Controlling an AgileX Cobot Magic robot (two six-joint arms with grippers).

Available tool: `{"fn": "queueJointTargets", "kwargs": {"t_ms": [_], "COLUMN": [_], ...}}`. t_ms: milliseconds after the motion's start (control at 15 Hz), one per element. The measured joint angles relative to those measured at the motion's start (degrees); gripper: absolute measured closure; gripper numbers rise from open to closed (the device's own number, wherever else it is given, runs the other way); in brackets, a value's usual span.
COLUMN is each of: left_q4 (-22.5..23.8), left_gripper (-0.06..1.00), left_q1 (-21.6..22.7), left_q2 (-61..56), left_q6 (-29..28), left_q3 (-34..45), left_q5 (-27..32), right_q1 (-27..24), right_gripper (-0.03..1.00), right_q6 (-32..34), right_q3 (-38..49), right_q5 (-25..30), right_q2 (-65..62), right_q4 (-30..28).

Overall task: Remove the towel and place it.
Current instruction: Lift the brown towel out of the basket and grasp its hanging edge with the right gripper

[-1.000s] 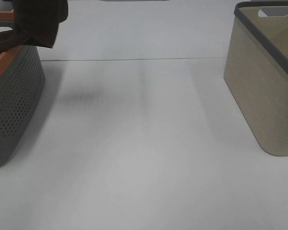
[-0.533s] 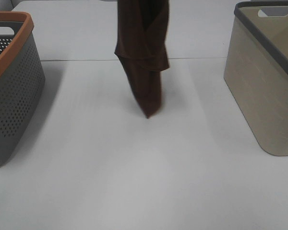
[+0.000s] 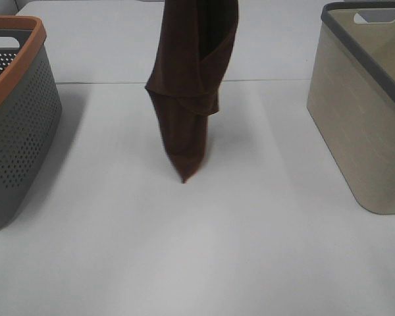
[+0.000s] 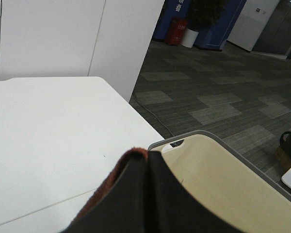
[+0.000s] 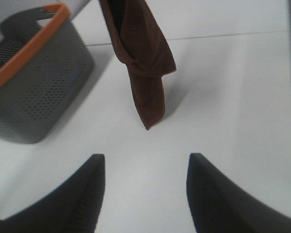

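Exterior high: we note towel (image 3: 191, 99) hanging over mid surface (image 3: 263, 257), low tip near it, likely for laying down. Left fingers (image 4: 148, 167) clamped on its top edge; right fingers (image 5: 145, 158) spread, empty.

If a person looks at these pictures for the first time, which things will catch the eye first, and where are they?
First the dark brown towel, hanging in long folds over the middle of the white table, its top pinched in the shut jaws of the left gripper. Next, a grey perforated basket with an orange rim at the left and a beige basket at the right.
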Motion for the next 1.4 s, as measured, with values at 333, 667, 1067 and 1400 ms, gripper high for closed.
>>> {"fn": "queueJointTargets", "kwargs": {"t_ms": [333,667,1067,1400], "left_q4": [2.81,3.5,3.5,3.44], "left_gripper": [0.94,0.94,0.94,0.94], "left_q1": [-2.86,-3.04,-3.04,-3.04], "left_q2": [0.0,0.0,0.0,0.0], "left_q6": [0.0,0.0,0.0,0.0], "left_q3": [0.0,0.0,0.0,0.0], "left_q5": [2.18,2.29,3.5,4.58], "right_q1": [8.88,11.34,11.46,19.02], "right_gripper": [0.46,0.33,0.32,0.32], "right_q6": [-22.57,-24.29,-24.35,-28.76], "right_q3": [-4.76,-14.44,-24.12,-26.81], "right_q5": [-10.66,-18.16,-17.42,-22.12], "right_q2": [20.74,41.14,51.22,55.41], "right_q4": [13.69,16.1,20.57,21.14]}}
